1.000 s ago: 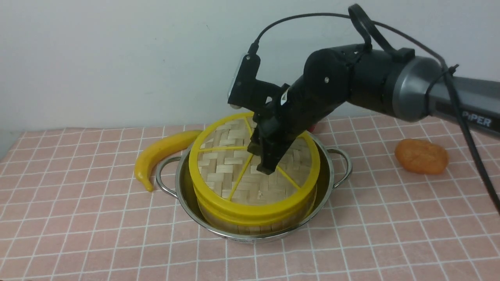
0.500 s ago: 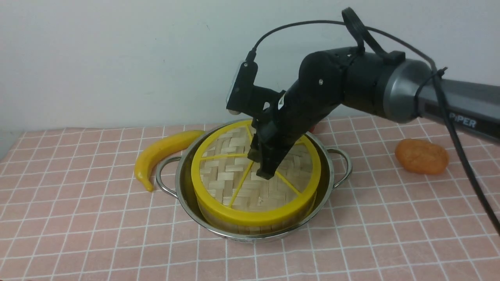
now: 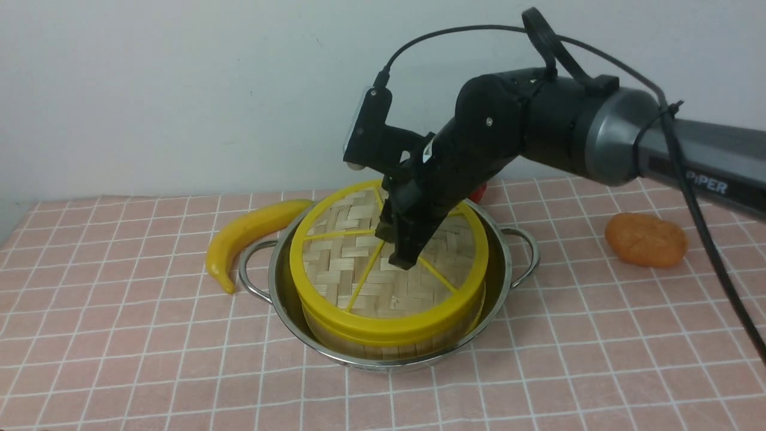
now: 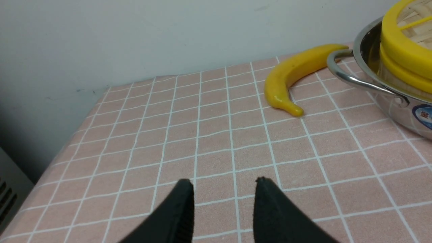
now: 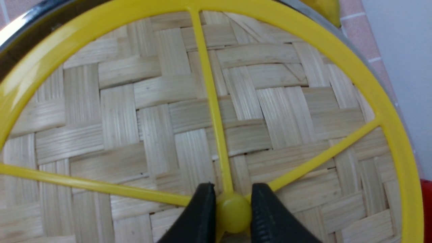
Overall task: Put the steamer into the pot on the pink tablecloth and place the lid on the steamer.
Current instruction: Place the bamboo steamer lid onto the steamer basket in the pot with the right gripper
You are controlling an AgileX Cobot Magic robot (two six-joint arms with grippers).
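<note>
The steel pot (image 3: 506, 263) stands on the pink tablecloth (image 3: 119, 335). The steamer (image 3: 383, 348) sits inside it, its contents hidden under the lid (image 3: 335, 263), which lies on top, roughly level. My right gripper (image 3: 402, 262) reaches down onto the lid's centre. In the right wrist view my right gripper (image 5: 233, 193) is shut on the lid's small yellow knob (image 5: 233, 212). My left gripper (image 4: 224, 184) is open and empty above bare cloth, left of the pot (image 4: 398, 111); it is out of the front view.
A yellow banana (image 3: 245, 230) lies on the cloth against the pot's left handle. An orange lumpy object (image 3: 645, 239) lies at the right. A red thing (image 3: 479, 193) peeks out behind the pot. The cloth's left edge (image 4: 67, 141) drops off by the wall.
My right gripper brought the tilted lid down flat onto the steamer, then shifted it slightly left and up while still gripping the knob.
</note>
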